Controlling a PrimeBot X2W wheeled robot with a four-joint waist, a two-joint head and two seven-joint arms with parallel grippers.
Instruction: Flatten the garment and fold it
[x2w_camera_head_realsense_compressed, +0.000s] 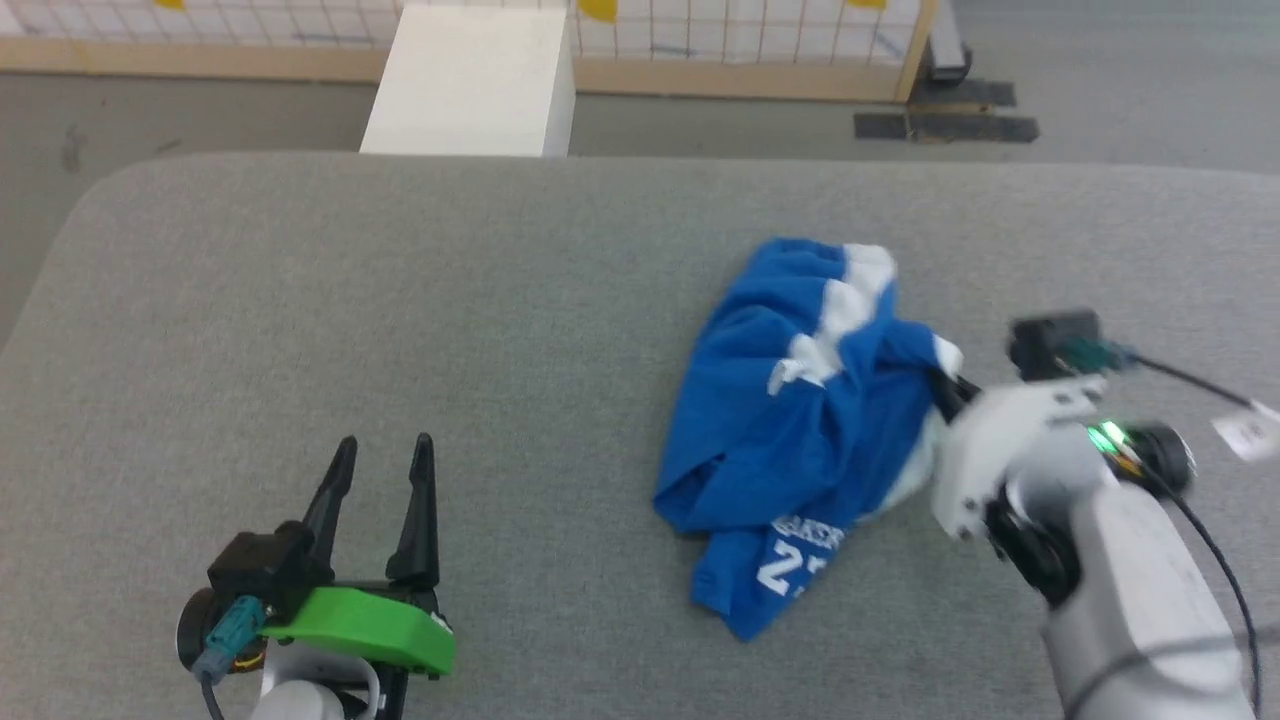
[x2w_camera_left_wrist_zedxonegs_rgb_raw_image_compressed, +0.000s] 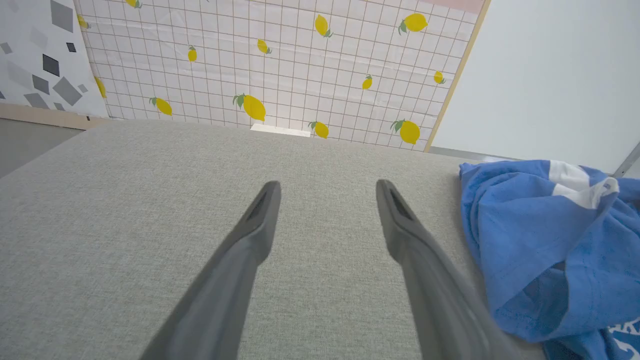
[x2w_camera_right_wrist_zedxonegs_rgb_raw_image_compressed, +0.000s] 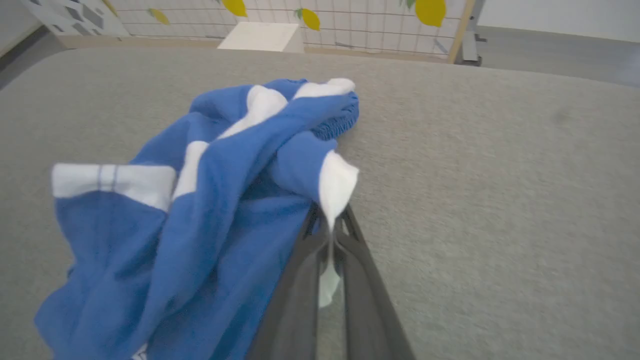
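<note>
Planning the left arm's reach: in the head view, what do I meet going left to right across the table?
Open left gripper → crumpled blue shorts → right gripper, shut on the shorts' white edge.

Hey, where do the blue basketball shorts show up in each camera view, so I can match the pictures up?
Head view: the shorts lie crumpled right of centre on the grey table.
Left wrist view: shorts at the right edge, right of the open left gripper.
Right wrist view: shorts left of centre, a white edge pinched in the right gripper.
Shared landmark: the white box beyond the table's far edge.
</note>
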